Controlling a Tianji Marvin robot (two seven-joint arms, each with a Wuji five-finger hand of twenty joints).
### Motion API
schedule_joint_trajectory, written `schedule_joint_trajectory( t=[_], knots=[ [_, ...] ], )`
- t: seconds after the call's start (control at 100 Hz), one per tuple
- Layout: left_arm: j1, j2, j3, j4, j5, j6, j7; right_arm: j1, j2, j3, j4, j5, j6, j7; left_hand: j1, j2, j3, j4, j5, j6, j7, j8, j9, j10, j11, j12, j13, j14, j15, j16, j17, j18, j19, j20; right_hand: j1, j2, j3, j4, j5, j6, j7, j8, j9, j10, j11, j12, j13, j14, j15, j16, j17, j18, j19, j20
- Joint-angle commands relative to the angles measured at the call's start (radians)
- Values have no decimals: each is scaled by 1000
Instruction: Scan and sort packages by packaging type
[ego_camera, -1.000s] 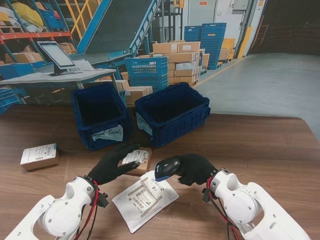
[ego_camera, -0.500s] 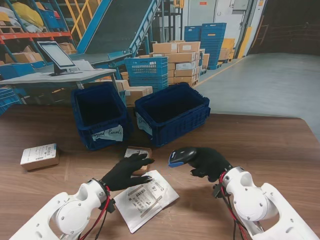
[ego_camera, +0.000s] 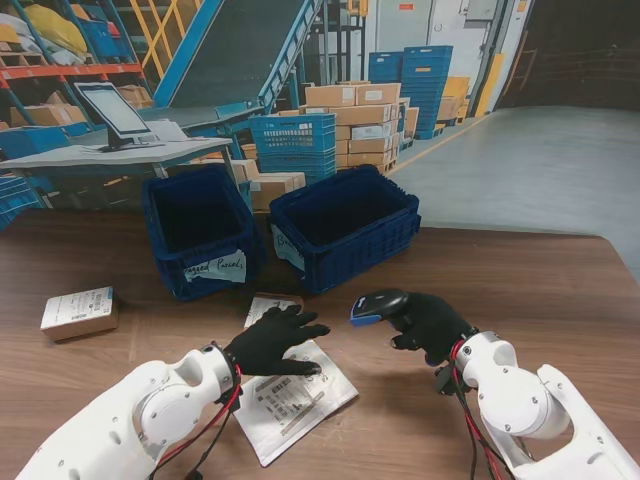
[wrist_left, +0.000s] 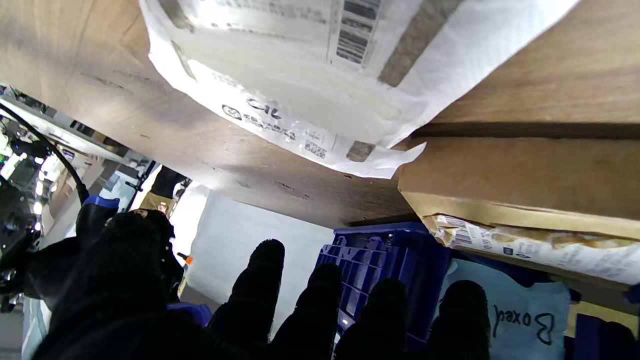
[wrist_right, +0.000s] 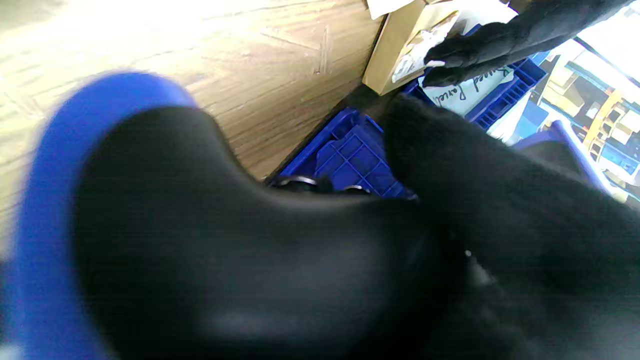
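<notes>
Since a second ago our left hand (ego_camera: 272, 340) has slid off the small cardboard box (ego_camera: 271, 303) toward us and to the right, and now lies with fingers spread, gripping nothing, over the far end of the white poly mailer (ego_camera: 290, 397); our right hand (ego_camera: 428, 325) has carried the barcode scanner (ego_camera: 374, 305) farther right and away from us. That hand is wrapped around the scanner's handle, its blue-edged head pointing left toward the mailer and box. In the left wrist view the mailer (wrist_left: 320, 75) lies flat on the wooden table (ego_camera: 520, 290), its corner touching or overlapping the box (wrist_left: 520, 180). A second labelled box (ego_camera: 79, 312) sits well apart at the table's left. Two blue crates stand side by side at the far edge: the left crate (ego_camera: 200, 228) bears a handwritten label and the right crate (ego_camera: 345, 225) stands just beside it.
</notes>
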Motion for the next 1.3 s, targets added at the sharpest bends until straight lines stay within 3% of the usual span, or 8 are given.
schedule_joint_trajectory(
  t=[0.0, 0.45, 0.92, 1.29],
  knots=[
    [-24, -3, 8, 6, -4, -15, -23, -7, -2, 2, -8, -2, 4, 20, -23, -20, -18, 26, -12, -1, -1, 8, -34, -4, -10, 15, -32, -16, 2, 8, -20, -14, 5, 2, 79, 44, 38, 5, 49, -81, 81, 45, -16, -18, 7, 13, 12, -59, 42, 24, -1, -1, 5, 8],
    [-220, 1, 176, 183, -27, -152, -52, 8, 6, 13, 4, 17, 9, 70, -23, -72, 8, 40, -29, -4, -3, 6, -53, -8, -12, 15, -49, -27, -3, 6, -35, -19, 0, 1, 79, 43, 36, 6, 50, -80, 81, 45, -16, -18, 6, 13, 13, -59, 42, 24, -1, -1, 4, 9],
    [-343, 10, 303, 271, -23, -237, -85, 33, 13, 13, 15, 23, 9, 104, -16, -101, 36, 47, -29, -1, -2, 7, -61, -10, -13, 16, -58, -31, -5, 5, -43, -27, -3, 2, 80, 43, 35, 6, 51, -78, 80, 46, -15, -18, 6, 13, 13, -57, 42, 24, -2, -2, 3, 9],
    [-460, -36, 465, 420, -61, -277, 5, 51, 17, 12, 21, 30, 18, 128, -18, -129, 57, 52, -36, 1, -5, 7, -69, -12, -13, 16, -62, -31, -6, 5, -45, -28, -4, 4, 80, 42, 35, 5, 52, -78, 80, 46, -15, -18, 6, 13, 13, -59, 40, 23, -3, -2, 1, 9]
  ],
)
